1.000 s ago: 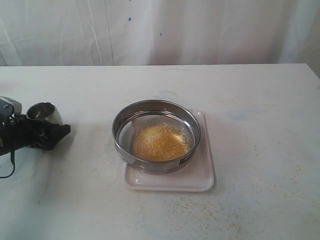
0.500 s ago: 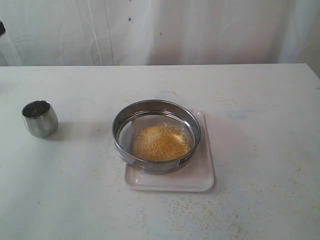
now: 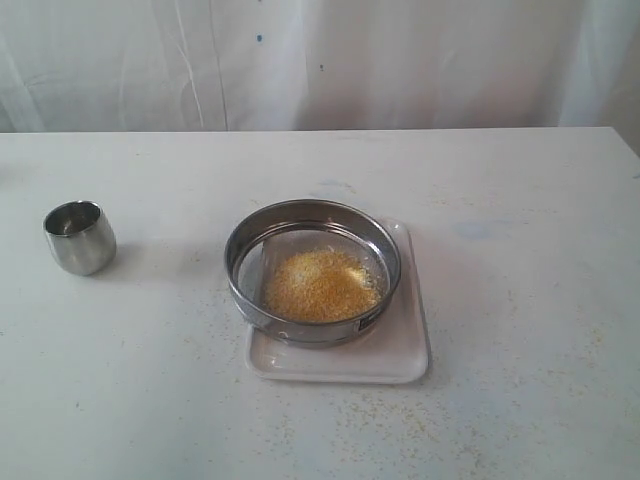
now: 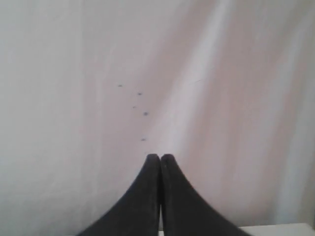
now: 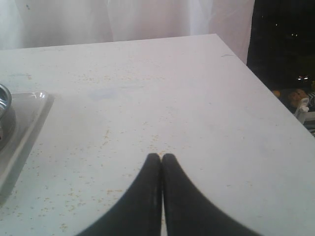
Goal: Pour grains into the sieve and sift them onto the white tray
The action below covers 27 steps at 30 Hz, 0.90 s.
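The sieve [image 3: 312, 232], a wide shiny steel ring, rests on the white tray [image 3: 404, 345] at the table's middle. A heap of yellow grains [image 3: 320, 285] lies on its mesh. A small steel cup [image 3: 79, 237] stands upright at the left, apart from both arms. Neither arm shows in the exterior view. My left gripper [image 4: 160, 156] is shut with nothing in it, facing a white curtain. My right gripper [image 5: 161, 156] is shut and empty over the table, with the tray's corner [image 5: 29, 118] and the sieve's edge [image 5: 4, 98] off to one side.
Stray grains [image 3: 400, 425] are scattered on the white table around the tray. A white curtain [image 3: 320, 60] hangs behind the table. In the right wrist view the table's edge [image 5: 236, 51] borders a dark area with clutter.
The left arm, which was next to the steel cup a second ago, has left the exterior view and its gripper has shut. The cup, sieve and tray stay put.
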Available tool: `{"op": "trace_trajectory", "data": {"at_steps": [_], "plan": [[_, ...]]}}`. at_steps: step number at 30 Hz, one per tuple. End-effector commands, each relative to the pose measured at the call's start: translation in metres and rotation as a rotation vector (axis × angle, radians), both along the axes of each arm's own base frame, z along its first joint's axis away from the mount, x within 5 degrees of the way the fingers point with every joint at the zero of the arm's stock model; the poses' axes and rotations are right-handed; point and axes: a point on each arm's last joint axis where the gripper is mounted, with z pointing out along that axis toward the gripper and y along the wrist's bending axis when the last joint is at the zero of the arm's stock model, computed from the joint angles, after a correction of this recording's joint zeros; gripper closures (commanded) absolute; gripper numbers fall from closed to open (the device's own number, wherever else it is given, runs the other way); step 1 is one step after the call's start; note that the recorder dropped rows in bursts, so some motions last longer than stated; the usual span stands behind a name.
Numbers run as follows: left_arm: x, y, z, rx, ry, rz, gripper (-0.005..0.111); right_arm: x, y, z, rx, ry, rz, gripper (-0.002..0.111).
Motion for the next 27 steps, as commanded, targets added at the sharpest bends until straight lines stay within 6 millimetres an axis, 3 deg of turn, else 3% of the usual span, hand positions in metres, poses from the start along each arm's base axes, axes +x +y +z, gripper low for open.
{"op": "trace_trajectory", "data": {"at_steps": [1,3,4,8,9,13,22,27], "plan": [[-0.055,0.029,0.014,0.277,0.019,0.71,0.107,0.0,0.0,0.0,-0.002,-0.009,0.002,0.108],[-0.078,0.044,0.014,0.276,0.017,0.992,0.107,0.0,0.0,0.0,-0.002,-0.009,0.002,0.108],[-0.081,0.046,0.011,0.224,0.022,1.015,0.107,0.0,0.0,0.0,-0.002,-0.009,0.002,0.108],[-0.067,0.038,-0.033,0.183,0.136,0.871,0.107,0.0,0.0,0.0,-0.002,-0.009,0.002,0.108],[-0.071,0.036,-0.047,0.152,0.162,0.885,0.107,0.0,0.0,0.0,-0.002,-0.009,0.002,0.108],[-0.092,0.027,-0.066,0.088,0.155,0.901,0.107,0.0,0.0,0.0,-0.002,-0.009,0.002,0.108],[-0.142,-0.013,-0.061,0.1,-0.131,0.559,0.107,0.0,0.0,0.0,-0.002,-0.009,0.002,0.108],[-0.155,-0.017,-0.058,0.097,-0.189,0.542,0.107,0.0,0.0,0.0,-0.002,-0.009,0.002,0.108]]}}
